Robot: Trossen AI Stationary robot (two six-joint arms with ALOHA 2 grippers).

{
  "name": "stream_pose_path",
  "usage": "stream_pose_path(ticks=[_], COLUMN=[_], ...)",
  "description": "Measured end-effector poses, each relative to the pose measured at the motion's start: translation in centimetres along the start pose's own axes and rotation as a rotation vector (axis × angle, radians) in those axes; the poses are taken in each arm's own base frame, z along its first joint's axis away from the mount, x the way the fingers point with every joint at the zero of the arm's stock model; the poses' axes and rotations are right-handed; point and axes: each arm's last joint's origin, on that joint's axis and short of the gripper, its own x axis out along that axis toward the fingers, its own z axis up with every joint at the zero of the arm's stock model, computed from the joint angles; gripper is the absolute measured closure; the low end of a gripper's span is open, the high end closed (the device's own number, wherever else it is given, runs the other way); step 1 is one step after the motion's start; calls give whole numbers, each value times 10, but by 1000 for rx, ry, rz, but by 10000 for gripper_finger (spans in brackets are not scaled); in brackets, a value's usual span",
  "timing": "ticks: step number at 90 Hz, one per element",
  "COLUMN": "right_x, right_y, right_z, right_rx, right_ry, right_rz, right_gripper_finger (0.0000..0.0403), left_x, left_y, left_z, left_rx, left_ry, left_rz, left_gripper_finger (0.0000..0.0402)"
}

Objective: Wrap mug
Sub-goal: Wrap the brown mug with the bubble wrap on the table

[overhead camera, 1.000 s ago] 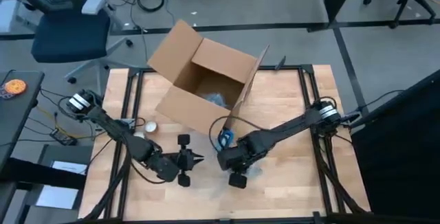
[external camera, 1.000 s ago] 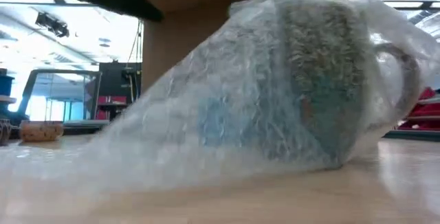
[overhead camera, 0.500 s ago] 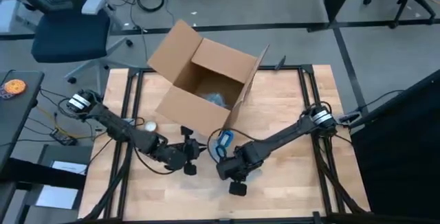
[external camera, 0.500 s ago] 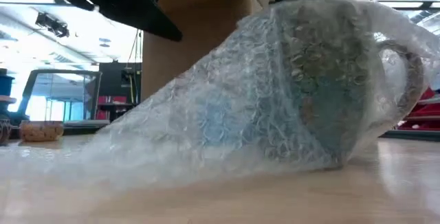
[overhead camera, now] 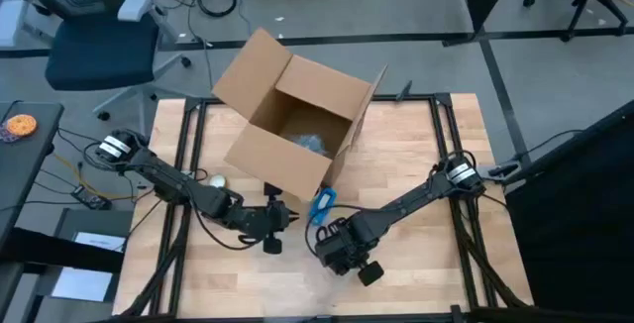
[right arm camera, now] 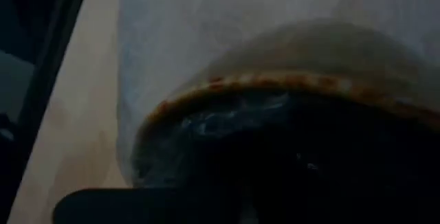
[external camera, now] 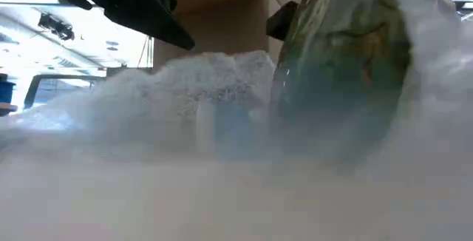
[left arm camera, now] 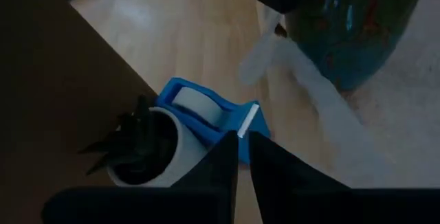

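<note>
The mug (external camera: 347, 56) stood on the wooden table (overhead camera: 416, 155) near its front edge, a teal-glazed thing with a rusty rim, and the bubble wrap (external camera: 199, 93) lay heaped against it and spread low across the boards in front. From above the mug was hidden under the right gripper (overhead camera: 342, 247), which sat right on top of it; the right wrist view looked straight down into the mug's dark mouth (right arm camera: 275, 148). I could not tell whether that pincer was spread or pinching anything.

The left gripper (overhead camera: 280, 217) hung just beside the front corner of the open cardboard box (overhead camera: 297, 125), a little apart from the right one. Its two dark fingers (left arm camera: 230, 162) were nearly pressed together, with only a thin slit between them and nothing held. Just ahead of those tips sat a blue tape dispenser (left arm camera: 206, 110) with its white roll, close against the box wall, and the mug (left arm camera: 357, 28) stood beyond it.

A small pale round object (overhead camera: 216, 179) lay on the table by the left arm
</note>
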Motion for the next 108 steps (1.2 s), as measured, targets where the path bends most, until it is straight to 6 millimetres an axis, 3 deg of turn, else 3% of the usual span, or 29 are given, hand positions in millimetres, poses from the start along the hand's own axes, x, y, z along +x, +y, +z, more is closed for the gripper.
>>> stream_pose_path(ticks=[20, 32, 47, 61, 77, 92, 108], right_x=[-37, -44, -30, -10, 10, 20, 23], right_y=[1, -2, -12, -24, -26, -25, -20], right_z=[15, 18, 20, 22, 18, 11, 5], right_rx=[49, 83, 95, 105, 51, 33, -63], right_ry=[-89, -131, -142, -151, -89, -50, 6], right_rz=[-81, -136, -182, -188, -181, -140, -81], right_gripper_finger=[403, 403, 403, 403, 403, 403, 402], left_x=[0, -1, -7, -9, 13, 47, 57], left_y=[-1, -4, -16, -39, -73, -89, -86], left_z=[0, 0, 0, -1, -14, -45, -67], left_rx=[-7, -19, -79, -122, -192, -245, -261], left_ry=[2, 7, 8, 11, 42, 190, 373], left_rz=[-26, -75, -214, -431, -572, -543, -424], left_gripper_finger=[381, 381, 381, 381, 381, 381, 381])
